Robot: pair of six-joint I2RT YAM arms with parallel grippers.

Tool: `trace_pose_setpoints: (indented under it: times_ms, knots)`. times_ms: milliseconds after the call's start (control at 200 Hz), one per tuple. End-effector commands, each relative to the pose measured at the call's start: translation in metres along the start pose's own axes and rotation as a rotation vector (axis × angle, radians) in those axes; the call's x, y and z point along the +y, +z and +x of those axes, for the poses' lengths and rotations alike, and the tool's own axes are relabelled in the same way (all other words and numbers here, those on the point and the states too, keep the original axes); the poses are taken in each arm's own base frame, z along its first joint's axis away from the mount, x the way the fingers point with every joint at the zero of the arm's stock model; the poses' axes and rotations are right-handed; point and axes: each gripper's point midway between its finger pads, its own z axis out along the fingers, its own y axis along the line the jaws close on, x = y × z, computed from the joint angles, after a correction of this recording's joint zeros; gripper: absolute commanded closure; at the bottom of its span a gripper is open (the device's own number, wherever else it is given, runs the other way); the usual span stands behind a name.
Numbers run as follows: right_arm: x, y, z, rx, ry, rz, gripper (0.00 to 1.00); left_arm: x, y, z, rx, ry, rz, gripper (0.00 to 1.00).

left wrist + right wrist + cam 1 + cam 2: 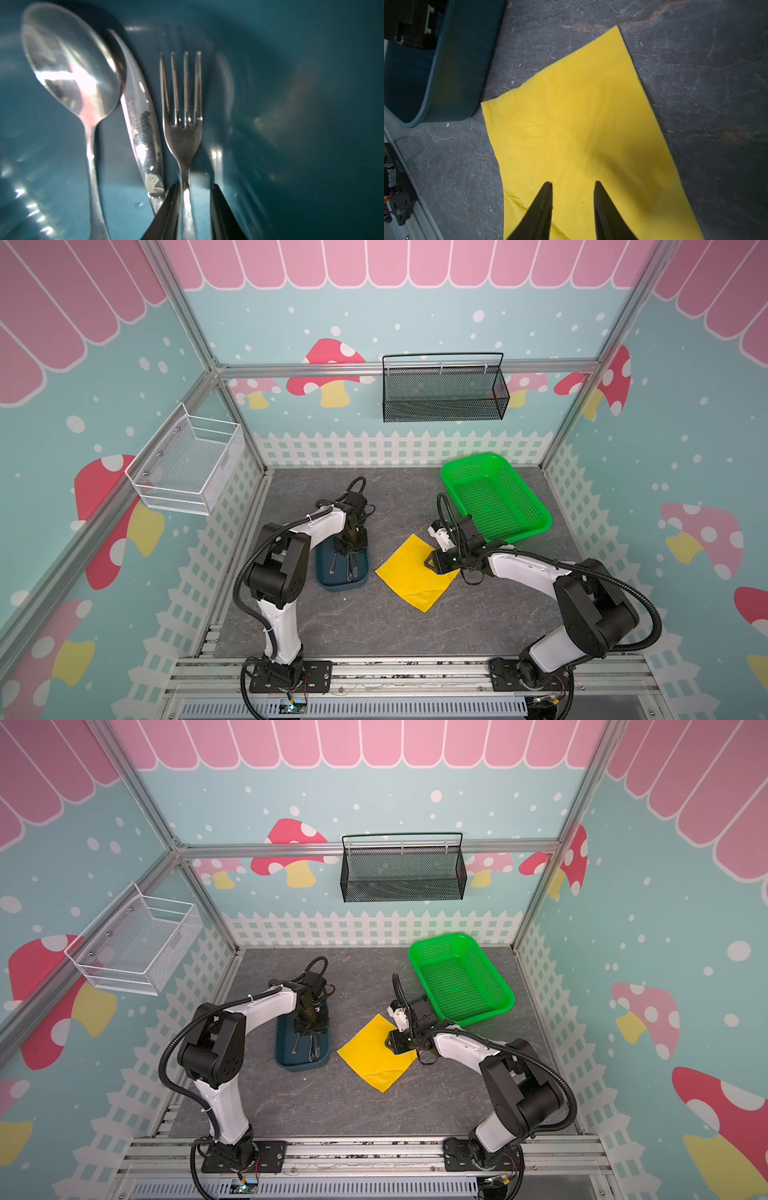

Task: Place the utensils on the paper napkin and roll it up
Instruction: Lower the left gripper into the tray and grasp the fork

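Note:
The utensils lie side by side in the dark blue tray: spoon, knife and fork. My left gripper reaches down into the tray and straddles the fork's handle. One finger touches the handle and a gap shows at the other, so the gripper is open. The yellow paper napkin lies flat on the grey table, right of the tray. My right gripper hovers over the napkin's right corner, open, with nothing between its fingers.
A green perforated basket stands at the back right, just behind the right arm. A black mesh basket hangs on the back wall and a white wire basket on the left wall. The tray's wall nearly touches the napkin's corner.

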Motion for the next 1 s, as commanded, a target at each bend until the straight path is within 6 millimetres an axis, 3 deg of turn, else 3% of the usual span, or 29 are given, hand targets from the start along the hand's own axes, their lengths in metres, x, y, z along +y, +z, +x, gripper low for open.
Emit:
trace_pose_setpoints:
  times_ms: [0,360,400,545,610,806,996]
  knots:
    - [0.003,-0.003,-0.003,0.002,-0.025,0.007,0.64,0.007,0.002,-0.002,0.004,-0.001,-0.054,0.72]
    - [0.001,-0.005,-0.005,-0.002,-0.025,0.022,0.64,0.008,0.023,0.002,0.054,0.033,-0.067,0.74]
    - [0.001,-0.005,-0.004,0.0,-0.025,0.025,0.64,0.008,0.024,0.003,0.059,0.035,-0.065,0.81]
    - [-0.001,-0.006,-0.005,-0.006,-0.024,0.035,0.64,0.009,0.028,0.005,0.069,0.043,-0.068,0.82]
    - [0.0,-0.008,-0.007,-0.013,-0.024,0.037,0.64,0.009,0.027,0.007,0.071,0.043,-0.068,0.89]
    - [-0.001,-0.017,-0.017,-0.058,-0.028,0.064,0.64,0.006,0.009,0.003,0.029,0.054,-0.046,1.0]
    - [-0.003,-0.031,-0.029,-0.126,-0.028,0.104,0.64,0.004,-0.026,-0.006,-0.06,0.046,-0.029,1.0]
